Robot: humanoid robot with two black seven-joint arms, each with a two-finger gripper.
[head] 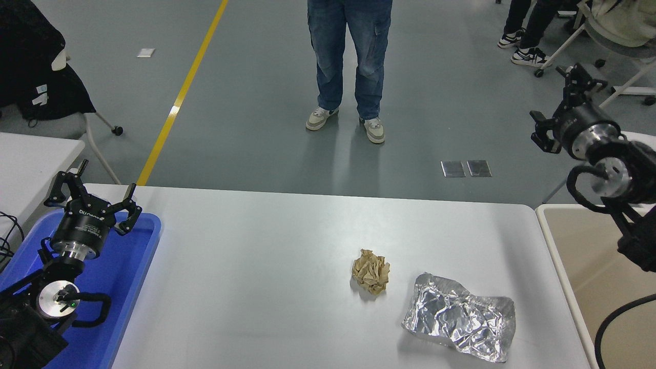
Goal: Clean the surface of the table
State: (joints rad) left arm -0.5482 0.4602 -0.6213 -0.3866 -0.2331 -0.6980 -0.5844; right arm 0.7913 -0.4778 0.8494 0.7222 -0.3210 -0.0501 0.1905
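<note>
The white table surface (pixel 256 266) fills the lower middle of the head view. A crumpled brown paper ball (pixel 370 270) lies on it right of centre. A crumpled sheet of silver foil (pixel 458 316) lies to its right, near the front edge. My right gripper (pixel 564 105) is open and empty, raised high at the right, beyond the table's far right corner and well away from both pieces. My left gripper (pixel 92 197) is open and parked over the blue tray (pixel 123 266) at the lower left.
A beige bin (pixel 589 246) stands against the table's right edge. A person in jeans (pixel 348 56) stands beyond the far side. A smaller white table (pixel 31 154) is at the left, chairs and seated people's feet at the top right.
</note>
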